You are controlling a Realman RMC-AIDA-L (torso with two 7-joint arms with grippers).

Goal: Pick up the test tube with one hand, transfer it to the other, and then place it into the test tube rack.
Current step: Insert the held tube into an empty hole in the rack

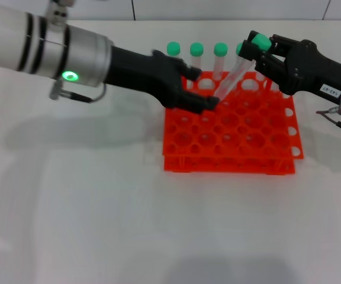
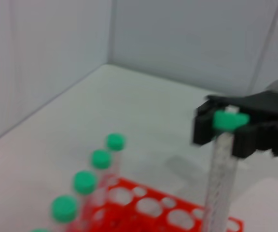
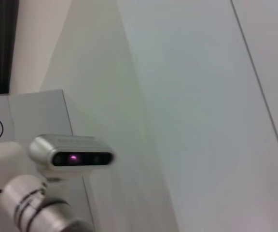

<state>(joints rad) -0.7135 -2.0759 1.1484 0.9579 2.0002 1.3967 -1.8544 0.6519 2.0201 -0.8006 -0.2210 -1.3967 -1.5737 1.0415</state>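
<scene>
The test tube [image 1: 232,77] hangs tilted above the back of the orange test tube rack [image 1: 229,151], green cap up. My right gripper [image 1: 254,48], black with a white label, is shut on its cap. My left gripper [image 1: 209,89], on the silver-white arm with the green ring, is at the tube's lower tip with its fingers apart, the lower finger touching the tip. In the left wrist view the tube [image 2: 221,179] rises to its cap between the right gripper's fingers [image 2: 204,128]. The right wrist view shows of these only part of the silver-white arm.
At least four green-capped tubes [image 1: 196,50] stand in the rack's back row, behind my left gripper; they also show in the left wrist view [image 2: 100,159]. The rack's other holes are open. White table lies all around, with a wall behind.
</scene>
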